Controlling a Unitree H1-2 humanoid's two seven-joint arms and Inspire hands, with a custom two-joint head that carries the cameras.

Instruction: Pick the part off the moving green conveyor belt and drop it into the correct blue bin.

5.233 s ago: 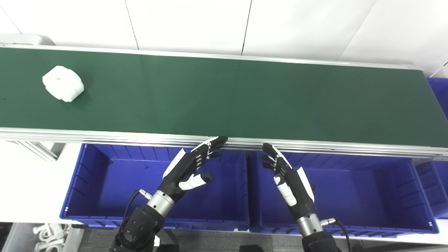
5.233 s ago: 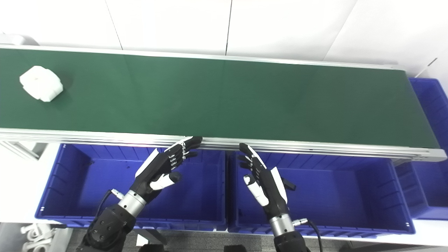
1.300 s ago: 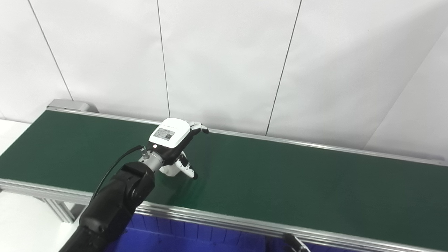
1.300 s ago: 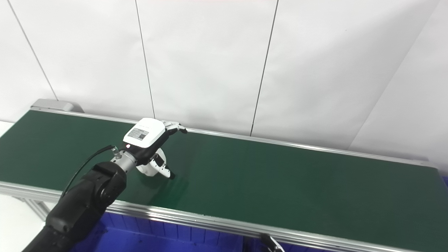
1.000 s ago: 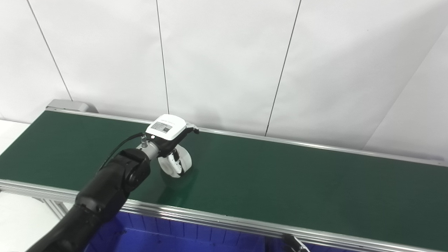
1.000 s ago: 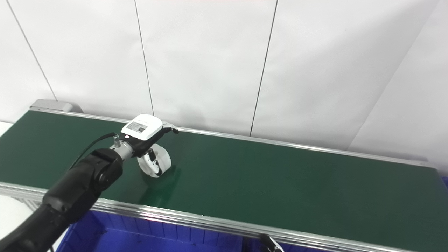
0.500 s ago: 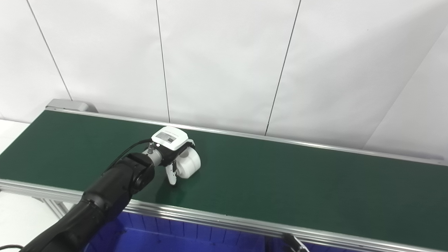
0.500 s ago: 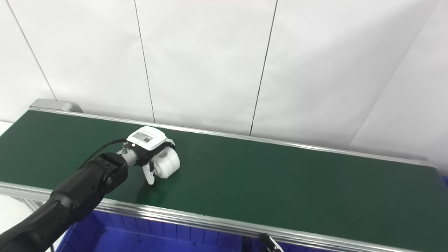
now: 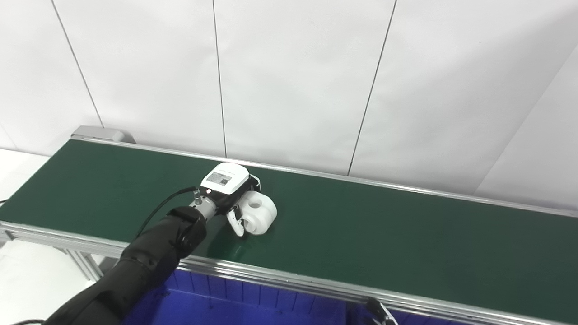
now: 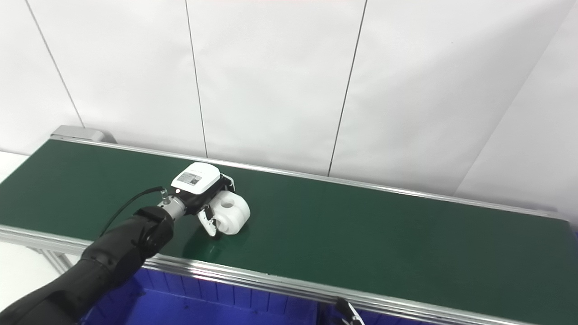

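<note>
left hand [image 9: 228, 192] | fingers clamped on white round plastic part with a centre hole [image 9: 259, 216] | centre-left of frame, on dark green conveyor belt [image 9: 384, 234] | right hand's fingertips just in view at bottom edge

Your left hand [image 9: 228, 192] has closed around the white part [image 9: 258, 217]; its hole now faces upward.

This place looks like a small factory line or a robot test lab, not a home. Under the left hand [image 9: 228, 192] runs a long green conveyor belt [image 9: 384, 239] with aluminium side rails [image 9: 289, 282], and below the hand, in front of the belt, stands a blue plastic bin [image 9: 212, 300]. Behind the hand is only a plain white panel wall [image 9: 293, 81] with thin dark seams.
</note>
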